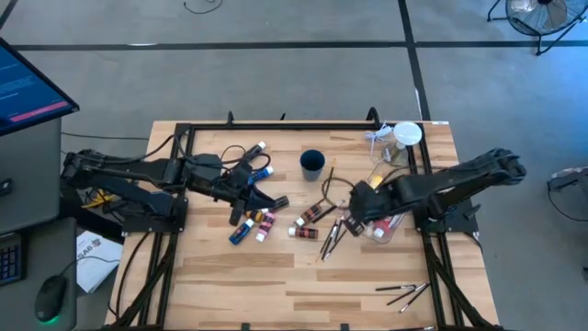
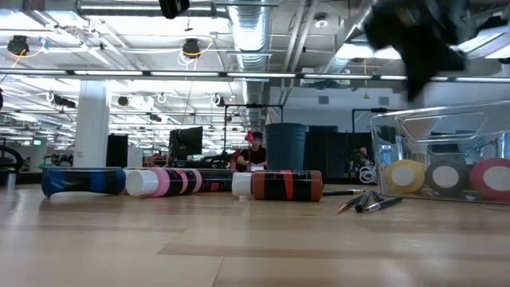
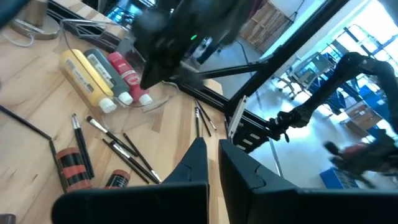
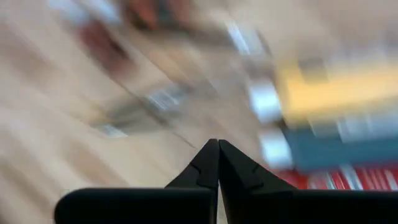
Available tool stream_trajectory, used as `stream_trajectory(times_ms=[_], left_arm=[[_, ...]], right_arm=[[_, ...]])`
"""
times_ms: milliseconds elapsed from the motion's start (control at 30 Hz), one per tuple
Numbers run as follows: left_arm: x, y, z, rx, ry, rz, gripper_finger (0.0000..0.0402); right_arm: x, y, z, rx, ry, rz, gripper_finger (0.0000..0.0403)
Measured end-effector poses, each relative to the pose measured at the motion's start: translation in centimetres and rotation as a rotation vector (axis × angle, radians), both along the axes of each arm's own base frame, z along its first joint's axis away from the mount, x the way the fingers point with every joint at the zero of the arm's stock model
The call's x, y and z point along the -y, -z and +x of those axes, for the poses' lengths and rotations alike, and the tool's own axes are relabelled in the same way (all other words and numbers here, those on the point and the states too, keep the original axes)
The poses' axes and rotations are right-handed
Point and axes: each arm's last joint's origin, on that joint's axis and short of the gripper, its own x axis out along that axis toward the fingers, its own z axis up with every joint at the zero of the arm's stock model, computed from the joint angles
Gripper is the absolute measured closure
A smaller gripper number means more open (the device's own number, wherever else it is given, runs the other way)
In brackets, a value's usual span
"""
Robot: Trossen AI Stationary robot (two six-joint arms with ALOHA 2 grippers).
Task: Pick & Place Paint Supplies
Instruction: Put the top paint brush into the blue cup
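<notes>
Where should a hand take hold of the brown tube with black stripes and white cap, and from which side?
Probably at the middle of the brown tube with black stripes and white cap, coming from above. It lies flat on its side on the wooden table, so its round body offers two free sides for the fingers; the tapered cap end seems less secure.

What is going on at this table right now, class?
Two robot arms are sorting paint supplies on a wooden table. The right gripper is shut and empty, next to a clear container that already holds a yellow bottle and a red tube. The left gripper is also shut and empty, over the tubes lying near the middle. More tubes and brushes lie loose on the table, so much is not yet put away.
</notes>
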Motion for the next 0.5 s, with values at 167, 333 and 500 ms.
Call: stream_trajectory(times_ms=[167,333,500], left_arm=[[-0.5,0.0,0.1,0.003,-0.097,0.026,0.0401],[-2.0,0.4,0.6,-0.016,-0.175,0.033,0.0401],[-4.6,2.0,2.4,-0.074,-0.082,-0.108,0.0401]], right_arm=[[0.0,-6.2,0.7,0.389,-0.156,-0.066,0.0403],[0.4,-10.1,0.3,0.654,-0.218,-0.118,0.0403],[1.5,-11.8,-0.2,0.767,-0.218,-0.176,0.0403]])
